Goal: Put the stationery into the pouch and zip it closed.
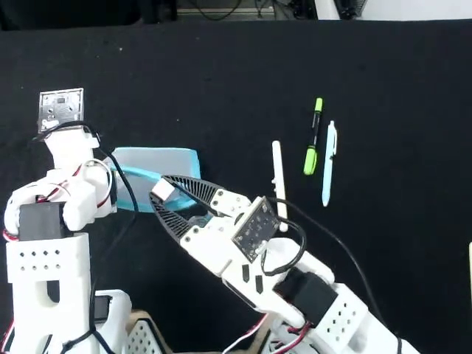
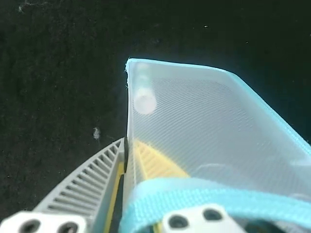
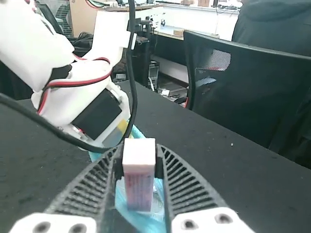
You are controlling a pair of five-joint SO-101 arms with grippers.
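pouch (image 2: 204,126): translucent pale blue, fine mesh, cyan trim. eraser (image 3: 139,172): white, pink-red printed sleeve. highlighter (image 1: 312,151): neon green/blk. pen (image 1: 329,164): lt blue. second pen (image 1: 279,181): white. table cloth (image 1: 221,66): blk. right gripper (image 3: 139,151): blk, ribbed.

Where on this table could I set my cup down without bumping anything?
Bare table lies along the far side, beyond the pouch and green highlighter, and right of the blue pen. It is crowded where the left gripper holds the pouch and the right gripper holds the eraser beside it.
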